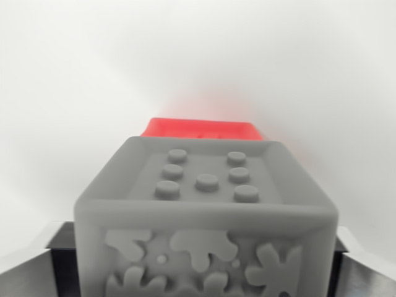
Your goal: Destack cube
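Note:
A grey cube (207,210) fills the lower half of the wrist view. Its top face carries several round studs and its near face has raised splat shapes. My gripper (198,272) is shut on it: one dark finger (59,263) presses its side at the wrist view's left and the other finger (341,266) at the wrist view's right. Behind the grey cube, only the top strip of a red cube (204,129) shows. Whether the two cubes touch is hidden.
A plain white surface (93,80) surrounds both cubes, with a faint red glow on it just beyond the red cube.

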`<state>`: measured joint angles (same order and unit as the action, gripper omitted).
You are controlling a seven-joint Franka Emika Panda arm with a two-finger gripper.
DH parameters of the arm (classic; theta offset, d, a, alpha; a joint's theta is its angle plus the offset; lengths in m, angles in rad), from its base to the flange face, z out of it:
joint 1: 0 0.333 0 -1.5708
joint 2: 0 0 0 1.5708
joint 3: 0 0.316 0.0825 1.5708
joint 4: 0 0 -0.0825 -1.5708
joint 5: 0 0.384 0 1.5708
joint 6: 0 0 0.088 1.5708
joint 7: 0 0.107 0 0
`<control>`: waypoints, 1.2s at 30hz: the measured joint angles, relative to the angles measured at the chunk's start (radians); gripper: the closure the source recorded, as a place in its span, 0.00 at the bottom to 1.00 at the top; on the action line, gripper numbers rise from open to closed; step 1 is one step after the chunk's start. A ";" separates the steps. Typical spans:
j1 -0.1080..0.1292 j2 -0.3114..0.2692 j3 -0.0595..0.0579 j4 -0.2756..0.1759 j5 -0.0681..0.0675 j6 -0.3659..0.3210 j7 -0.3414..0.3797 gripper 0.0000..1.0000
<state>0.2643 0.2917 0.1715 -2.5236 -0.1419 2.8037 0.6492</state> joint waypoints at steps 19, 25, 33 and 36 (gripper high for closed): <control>0.000 0.000 0.000 0.000 0.000 0.000 0.000 1.00; 0.000 0.000 0.000 0.000 0.000 0.000 0.000 1.00; -0.003 -0.015 0.004 -0.002 0.005 -0.012 -0.005 1.00; -0.004 -0.029 0.007 -0.004 0.013 -0.022 -0.009 1.00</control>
<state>0.2601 0.2623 0.1788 -2.5273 -0.1293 2.7817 0.6404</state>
